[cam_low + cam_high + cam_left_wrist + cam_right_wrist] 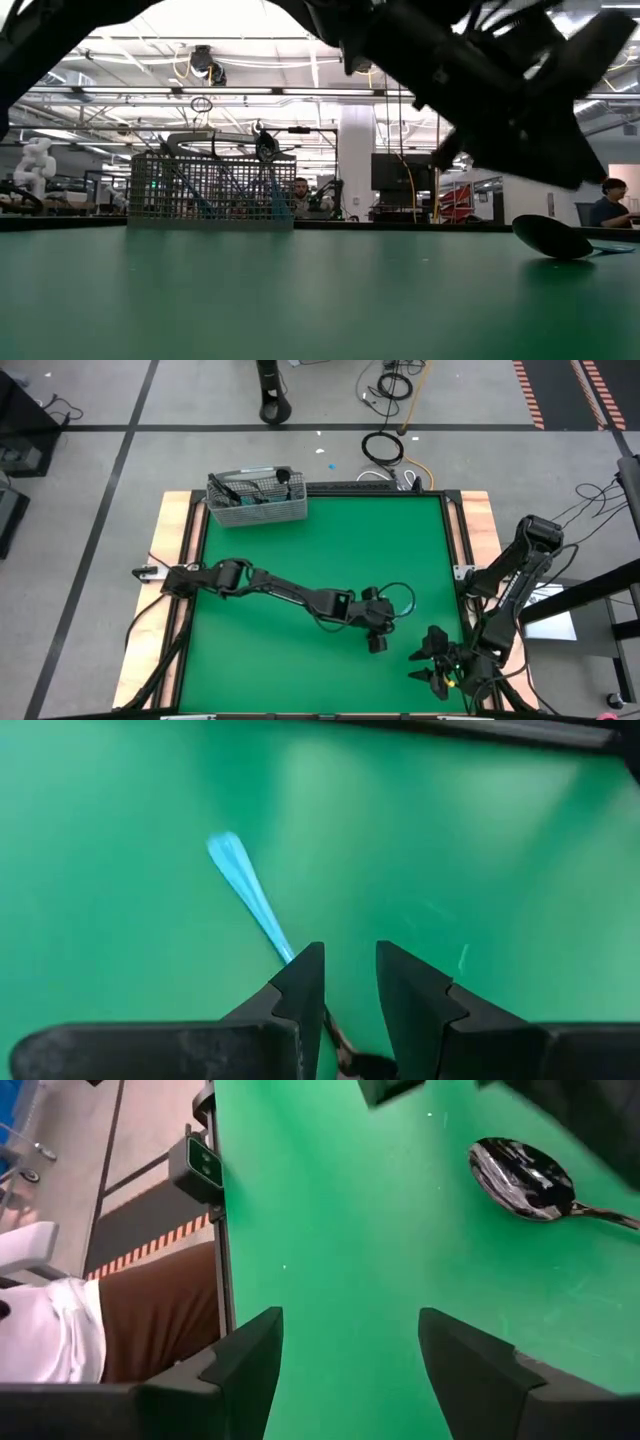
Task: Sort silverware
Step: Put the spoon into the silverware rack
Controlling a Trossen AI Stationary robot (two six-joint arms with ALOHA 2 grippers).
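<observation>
Bright overhead light; near arm blurred, silhouetted.

Left gripper (377,641) low mid-table, jaws partly apart; right gripper (432,663) near corner, jaws about half open.

Wire-mesh basket (257,501) on green table (320,560)

We look straight down on the table (300,560); level across it; both wrist views sit close, sharing the spoon (520,1180).
</observation>
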